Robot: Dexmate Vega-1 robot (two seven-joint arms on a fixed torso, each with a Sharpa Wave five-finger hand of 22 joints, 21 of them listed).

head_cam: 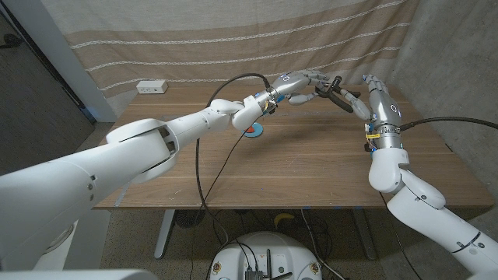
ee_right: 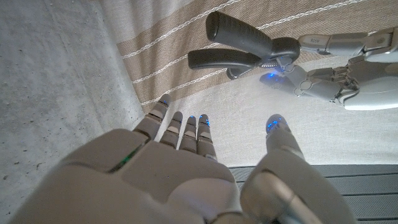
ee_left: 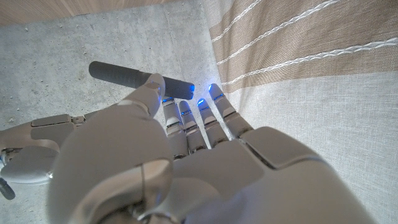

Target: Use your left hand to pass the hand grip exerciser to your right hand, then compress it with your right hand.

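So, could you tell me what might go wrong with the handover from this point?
The left hand holds the hand grip exerciser near its spring end, high above the table, so a slip there would probably drop it.

The right hand is open beside the handles and apart from them; if the left hand lets go before the right fingers close, the exerciser may fall.

The handles splay apart, so the right hand could catch just one.

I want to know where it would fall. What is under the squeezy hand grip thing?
The hand grip exerciser is held up in the air by the left hand, with the back part of the wooden table top below it. The exact spot underneath cannot be told.
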